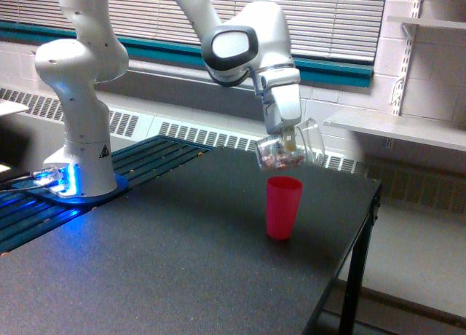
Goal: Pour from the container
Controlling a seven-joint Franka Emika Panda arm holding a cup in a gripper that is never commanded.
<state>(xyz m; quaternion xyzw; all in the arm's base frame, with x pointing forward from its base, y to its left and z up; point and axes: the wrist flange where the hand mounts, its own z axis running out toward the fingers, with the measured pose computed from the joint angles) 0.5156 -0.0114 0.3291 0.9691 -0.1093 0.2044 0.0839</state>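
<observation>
Desk (182, 277): dark top, carries red cup.
Arm (80, 95): white, base at 9 o'clock of red cup, reaches across above desk.
Red cup (282, 207): upright on desk, mouth up.
Container (291, 149): clear, airborne, directly at 12 o'clock of red cup, just above its rim, apart. Long axis near horizontal; closed end with reddish-white bits toward 8 o'clock, mouth toward 2 o'clock.
Gripper (290, 141): above container at 12 o'clock, fingers clamped on container wall.
</observation>
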